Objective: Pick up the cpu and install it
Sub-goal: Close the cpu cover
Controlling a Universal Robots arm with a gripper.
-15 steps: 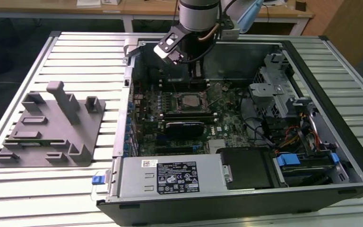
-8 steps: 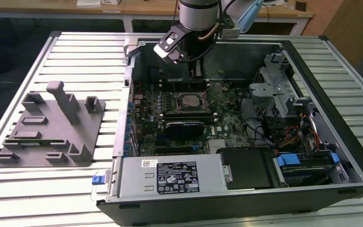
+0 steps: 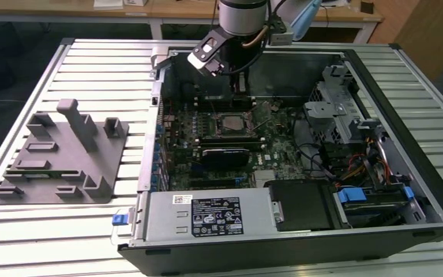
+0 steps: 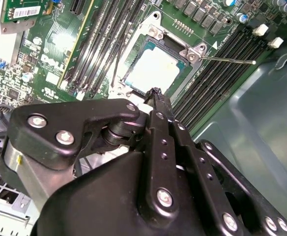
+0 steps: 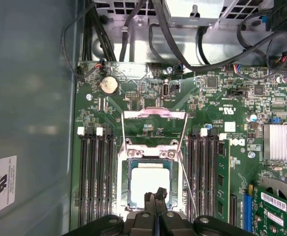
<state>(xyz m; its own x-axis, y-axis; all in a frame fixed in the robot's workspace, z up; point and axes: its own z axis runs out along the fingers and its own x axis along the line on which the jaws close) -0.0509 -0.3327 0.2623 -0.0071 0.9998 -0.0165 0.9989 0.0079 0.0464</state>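
The cpu (image 5: 150, 183) is a small square chip with a silvery top. It lies flat inside the socket on the green motherboard (image 5: 222, 105) in the open computer case. It also shows in the second wrist view as the cpu (image 4: 153, 69) and in the exterior view as the cpu (image 3: 228, 122). My gripper (image 5: 157, 196) hangs just above one edge of the chip, black fingers pressed together with nothing between them. The exterior view has the gripper (image 3: 240, 91) reaching down into the case from the far side. The second wrist view shows the gripper (image 4: 156, 92) tips close over the socket's rim.
The socket's metal load plate (image 5: 155, 129) stands hinged open and its thin lever (image 4: 227, 60) sticks out sideways. Memory slots (image 5: 94, 172) flank the socket, with one stick (image 5: 222, 172) fitted. A grey fixture (image 3: 60, 156) lies on the slatted table at the exterior view's left.
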